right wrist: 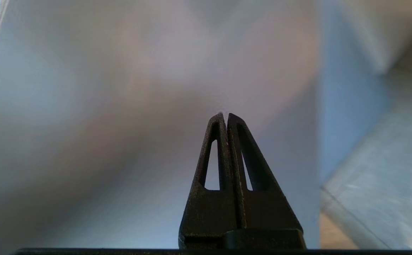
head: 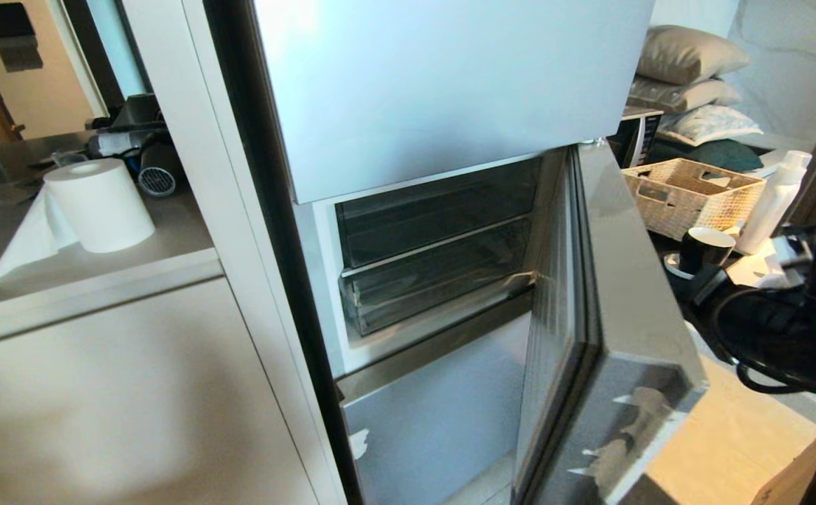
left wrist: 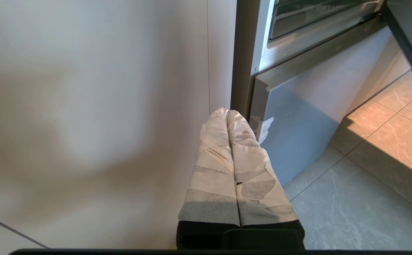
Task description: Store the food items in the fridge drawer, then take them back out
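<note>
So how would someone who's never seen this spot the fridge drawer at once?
Find the tall fridge whose middle door hangs open. Inside the dark compartment, the fridge drawer is the lower of two clear bins, with a thick transparent front lip, just above the closed bottom panel.

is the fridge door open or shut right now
Open. The fridge door is swung out to the right, exposing the clear fridge drawer inside.
</note>
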